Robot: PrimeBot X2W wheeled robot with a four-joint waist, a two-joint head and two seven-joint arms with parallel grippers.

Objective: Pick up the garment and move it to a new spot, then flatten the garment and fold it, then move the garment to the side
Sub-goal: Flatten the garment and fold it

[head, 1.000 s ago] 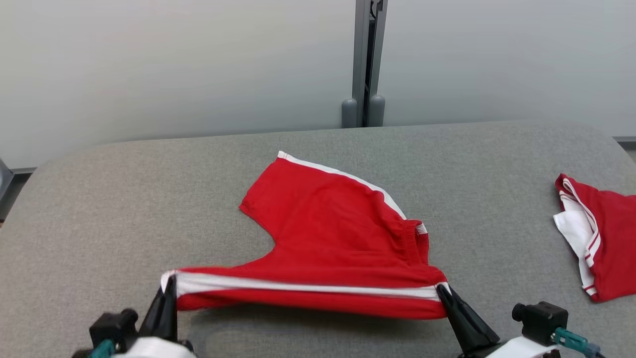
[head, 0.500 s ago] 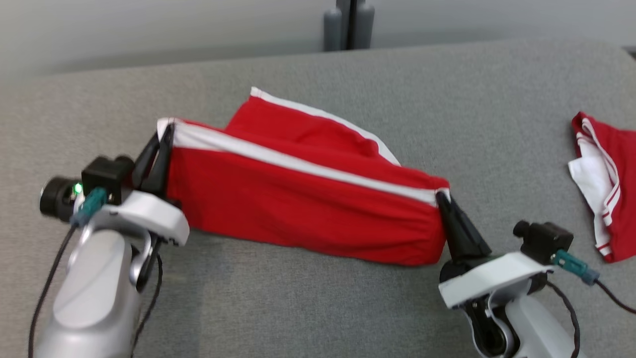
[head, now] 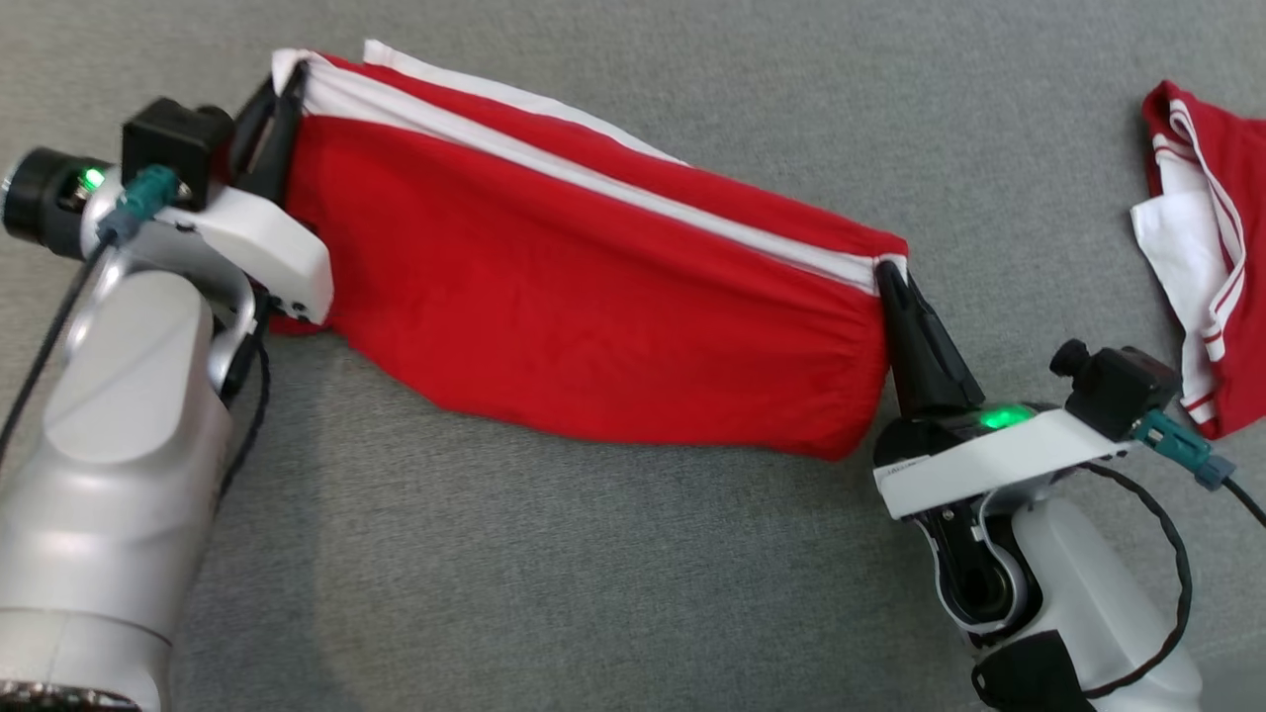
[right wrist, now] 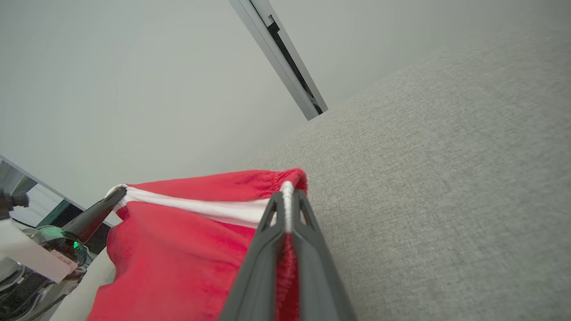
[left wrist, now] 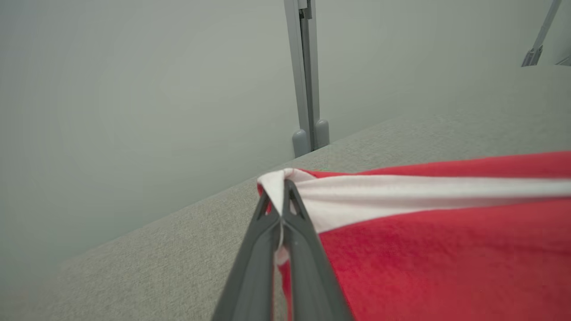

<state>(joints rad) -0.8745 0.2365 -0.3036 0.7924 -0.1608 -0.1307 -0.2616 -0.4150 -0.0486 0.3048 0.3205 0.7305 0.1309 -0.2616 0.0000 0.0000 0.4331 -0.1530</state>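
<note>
The red shorts point(head: 593, 297) are stretched taut between both hands over the grey surface point(head: 554, 574). A white stripe runs along their top edge, and the cloth gathers into fine creases at the right end. The left hand point(head: 282, 84) and the right hand point(head: 883, 275) each pinch a white-striped corner, fingers closed tight on the fabric.

The garment point(head: 593, 297) hides its underside; another garment point(head: 1241, 297) is cropped.

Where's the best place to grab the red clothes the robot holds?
Probably the two ends of its white-striped edge, one tool from each side. The left tool and right tool pinch there, and the red garment lies stretched, not bunched.
</note>
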